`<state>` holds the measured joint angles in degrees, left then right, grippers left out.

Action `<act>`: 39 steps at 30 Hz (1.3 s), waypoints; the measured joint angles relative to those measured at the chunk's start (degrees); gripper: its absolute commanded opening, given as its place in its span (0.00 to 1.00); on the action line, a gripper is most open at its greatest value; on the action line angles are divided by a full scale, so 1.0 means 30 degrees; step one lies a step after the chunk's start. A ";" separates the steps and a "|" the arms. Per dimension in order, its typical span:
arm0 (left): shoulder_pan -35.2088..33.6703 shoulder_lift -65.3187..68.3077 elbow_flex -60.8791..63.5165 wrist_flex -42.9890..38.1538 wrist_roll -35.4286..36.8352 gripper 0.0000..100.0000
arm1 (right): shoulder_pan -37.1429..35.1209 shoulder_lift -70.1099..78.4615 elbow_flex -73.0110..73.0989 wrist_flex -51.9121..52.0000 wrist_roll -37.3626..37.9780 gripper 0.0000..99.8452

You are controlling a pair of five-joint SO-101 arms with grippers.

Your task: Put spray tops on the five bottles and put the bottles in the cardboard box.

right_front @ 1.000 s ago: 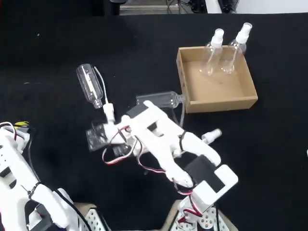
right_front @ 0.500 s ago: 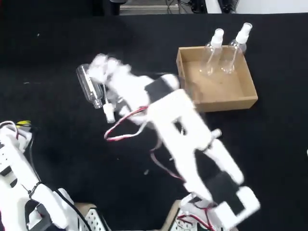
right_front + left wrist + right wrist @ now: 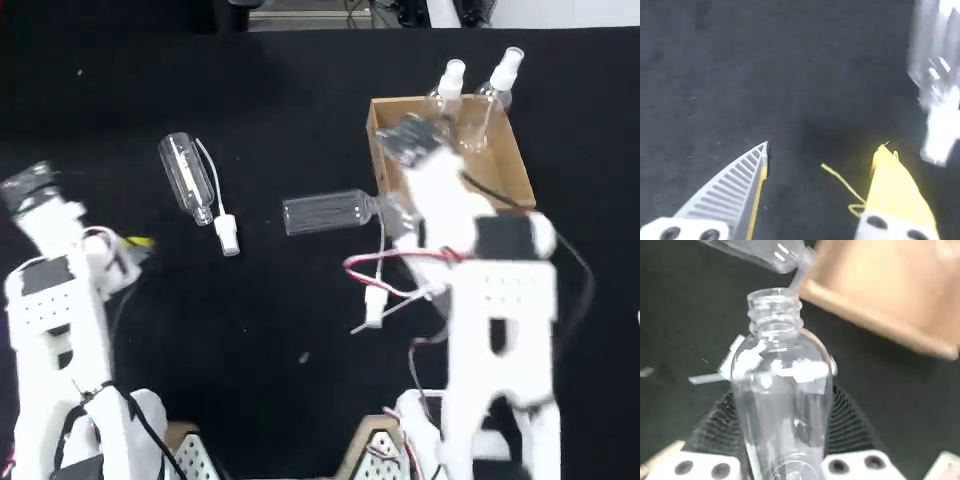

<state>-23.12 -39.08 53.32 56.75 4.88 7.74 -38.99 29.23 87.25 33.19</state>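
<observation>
My right gripper (image 3: pixel 782 420) is shut on a clear bottle (image 3: pixel 777 375) whose neck is open, with no top. From above, that gripper (image 3: pixel 412 142) hangs over the near left wall of the cardboard box (image 3: pixel 505 190). Two bottles with spray tops (image 3: pixel 446 100) lean in the box's far corner. A bare bottle (image 3: pixel 328 212) lies on the mat with its neck toward the box. Another bottle (image 3: pixel 187 172) lies farther left beside a loose spray top (image 3: pixel 228 236). My left gripper (image 3: pixel 822 155) is open over bare mat, and that bottle shows blurred (image 3: pixel 937 60) beside it.
A second loose spray top (image 3: pixel 375 303) with its tube lies on the black mat in front of the right arm; it also shows past the held bottle (image 3: pixel 732 362). Red and white cables hang from the right arm.
The right arm swung from the middle of the mat, past the left bottle, over to the box's left wall. The left arm moved from the near left corner and stretched outward.
</observation>
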 measured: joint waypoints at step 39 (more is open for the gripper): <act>2.0337 1.4418 -1.0198 -0.4044 0.5392 0.31 | 1.7143 0.2432 0.6066 -0.7912 0.2784 0.01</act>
<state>37.89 4.18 22.73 44.62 21.05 59.16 -31.69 47.43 63.52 41.54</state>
